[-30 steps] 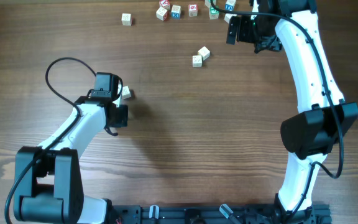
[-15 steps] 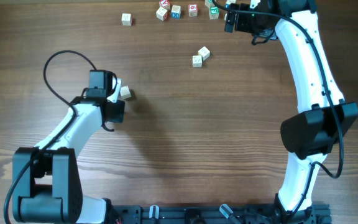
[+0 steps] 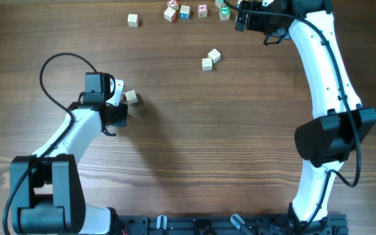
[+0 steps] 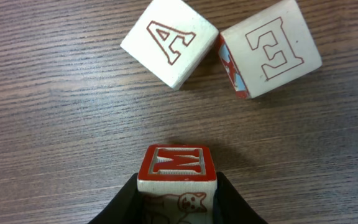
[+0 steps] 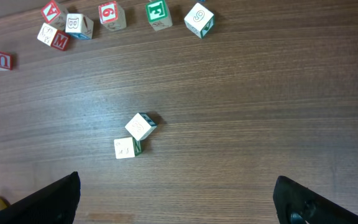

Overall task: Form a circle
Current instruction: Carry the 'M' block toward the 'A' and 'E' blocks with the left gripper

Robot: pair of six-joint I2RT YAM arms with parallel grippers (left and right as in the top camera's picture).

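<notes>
Your left jaws are clenched on the M block (image 4: 178, 163). One black finger is pressed to each of its sides with no gap showing, the red-framed M faces up at the wrist camera, and a line-drawn animal is on the face below. Just beyond it on the bench (image 3: 207, 143) lie the A block (image 4: 169, 40) and the E block (image 4: 271, 48), both turned at an angle and touching each other at one corner. The M block stands apart from both. That trio (image 3: 130, 96) is all you have of the circle so far. It sits toward the left of the bench, right at the wrist of the left arm (image 3: 77, 130), which covers much of it from overhead. Your right jaws are released, spread wide with nothing between them, and the right arm (image 3: 325, 78) reaches to the far edge of the bench. There a row of loose blocks (image 5: 109, 14) lies, some printed in red, green and blue. Nearer the middle a pair of blocks (image 3: 213, 55) rests touching, well apart from the trio.
</notes>
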